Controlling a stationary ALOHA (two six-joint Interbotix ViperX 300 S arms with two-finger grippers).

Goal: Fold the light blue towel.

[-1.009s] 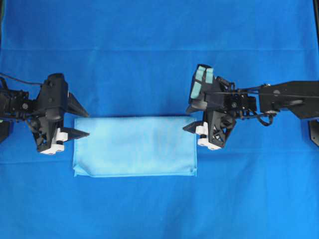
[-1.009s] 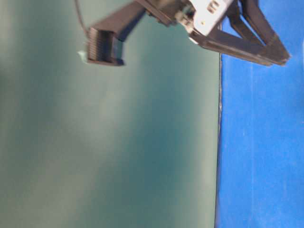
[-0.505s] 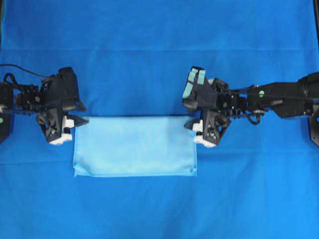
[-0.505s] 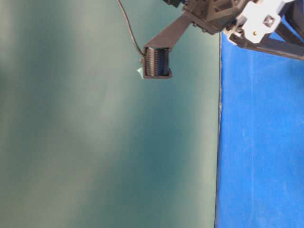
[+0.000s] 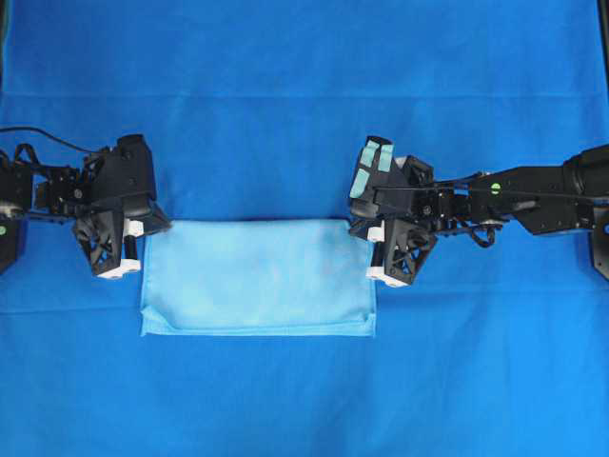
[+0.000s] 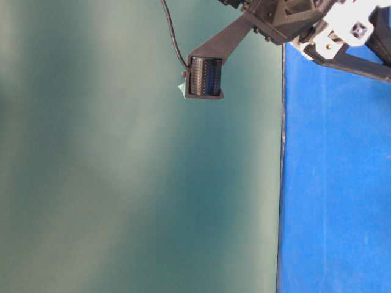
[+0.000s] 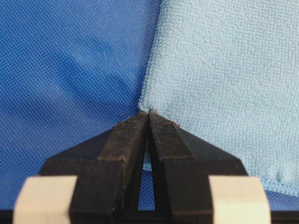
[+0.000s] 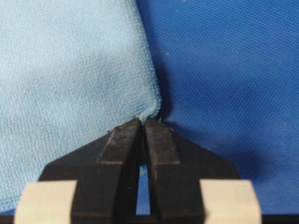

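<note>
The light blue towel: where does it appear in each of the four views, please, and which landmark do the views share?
Overhead: light blue towel lies centre, between the left gripper and right gripper.
Table-level: not in it.
Left wrist: upper right, corner at the closed fingertips.
Right wrist: left side, corner at the closed fingertips.
Shared landmark: the royal-blue cloth.

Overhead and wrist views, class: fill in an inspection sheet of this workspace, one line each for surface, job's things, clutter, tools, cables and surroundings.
Surface: deep blue cloth covers the table, smooth.
Job's things: light blue towel lies flat as a wide rectangle, apparently folded once already.
Clutter: nothing seen.
Tools: left tool shut on the towel's far-left corner; right tool shut on its far-right corner.
Cables: thin black cable trails from the left arm, off the towel.
Surroundings: plain grey-green wall in the table-level view.
</note>
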